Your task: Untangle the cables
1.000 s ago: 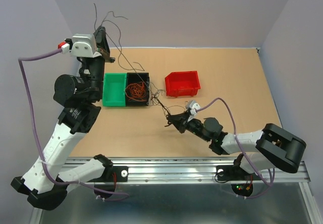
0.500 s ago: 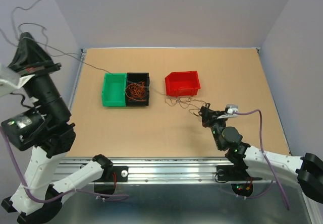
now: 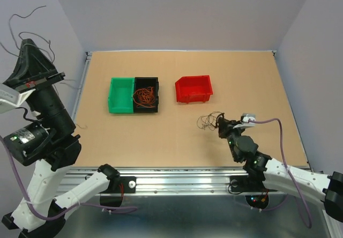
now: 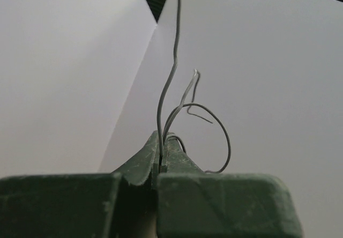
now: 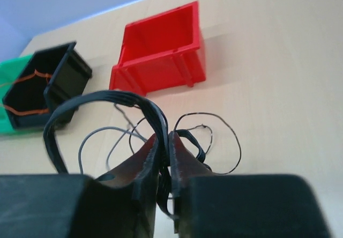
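The cables lie in three lots. A few thin grey strands (image 4: 177,34) are pinched between the closed fingers of our left hand (image 4: 162,149). They rise from the fingertips and curl against the pale wall. From above, that hand (image 3: 28,47) is raised high at the far left, out past the edge of the table (image 3: 177,147), with the strands free in the air above it.

A small dark bundle (image 3: 208,120) is held above the table just in front of our right hand (image 3: 221,124), which is clenched on it. The right wrist view shows the fingers pressed together on a flat black loop (image 5: 107,98) and on thinner dark wires that curl out to either side.

The third lot, an orange coil (image 3: 144,95), sits inside the black bin (image 3: 156,82), and neither hand touches it.

A green bin (image 3: 120,94) stands against the black bin's left side, touching it. A red bin (image 3: 193,88) stands apart to their right. It is the nearest thing to the dark bundle, just beyond it toward the far wall, with bare table between them.

Seen from above, the green and black bins lie between our two hands, which are well apart. A thick purple cable (image 3: 278,136) arches over our right arm, close behind the clenched hand.
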Robot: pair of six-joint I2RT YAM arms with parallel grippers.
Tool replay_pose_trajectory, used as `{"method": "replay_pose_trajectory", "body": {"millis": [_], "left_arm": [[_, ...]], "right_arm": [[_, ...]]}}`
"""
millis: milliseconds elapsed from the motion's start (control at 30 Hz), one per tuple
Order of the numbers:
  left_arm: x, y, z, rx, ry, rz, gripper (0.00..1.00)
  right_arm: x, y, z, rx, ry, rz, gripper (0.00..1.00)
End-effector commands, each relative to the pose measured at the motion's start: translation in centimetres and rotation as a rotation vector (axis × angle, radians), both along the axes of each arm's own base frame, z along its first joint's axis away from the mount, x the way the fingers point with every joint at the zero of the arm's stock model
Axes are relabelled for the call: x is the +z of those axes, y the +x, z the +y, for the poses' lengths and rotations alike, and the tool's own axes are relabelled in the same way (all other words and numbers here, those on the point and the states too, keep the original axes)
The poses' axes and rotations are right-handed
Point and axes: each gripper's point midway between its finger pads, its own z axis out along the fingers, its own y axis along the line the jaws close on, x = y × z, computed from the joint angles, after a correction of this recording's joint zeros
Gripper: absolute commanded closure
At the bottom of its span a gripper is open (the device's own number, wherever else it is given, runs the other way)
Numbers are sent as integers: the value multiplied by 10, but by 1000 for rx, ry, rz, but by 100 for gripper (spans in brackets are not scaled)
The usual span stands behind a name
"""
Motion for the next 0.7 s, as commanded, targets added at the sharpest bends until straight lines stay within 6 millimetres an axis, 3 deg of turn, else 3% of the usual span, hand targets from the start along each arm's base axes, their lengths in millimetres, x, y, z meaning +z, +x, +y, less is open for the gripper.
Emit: {"method": "replay_pose_trajectory", "body": {"millis": [0,100,133,167,267,333,433,567,633,667], "left_arm": [[-1,2,-42,-170,151,-59,100],[-11,1,-81,-339,283,-80,100],[-15,0,-91,-388,306,-84,100],[-23,1,-106,-439,360,-83,100],[-46,12,-132,-529,423,-33,100],[-61,21,-146,-566,461,4,100],[-88,29,-177,-667,560,37,100],[-144,28,-237,-896,794,60,100],[-166,28,-253,-950,880,69,100],[-188,25,-265,-1012,946,74,100]], "right_arm": [[6,-4,32,180,-71,-14,79],[10,-14,64,364,-106,-36,60],[9,-19,79,444,-117,-34,51],[11,-22,85,479,-121,-35,32],[12,-29,107,594,-138,-9,11],[-2,-33,116,635,-169,77,7],[0,-33,126,663,-170,125,5],[15,-43,138,756,-147,50,5],[29,-48,142,793,-133,0,5],[33,-49,141,797,-134,-13,5]]}}
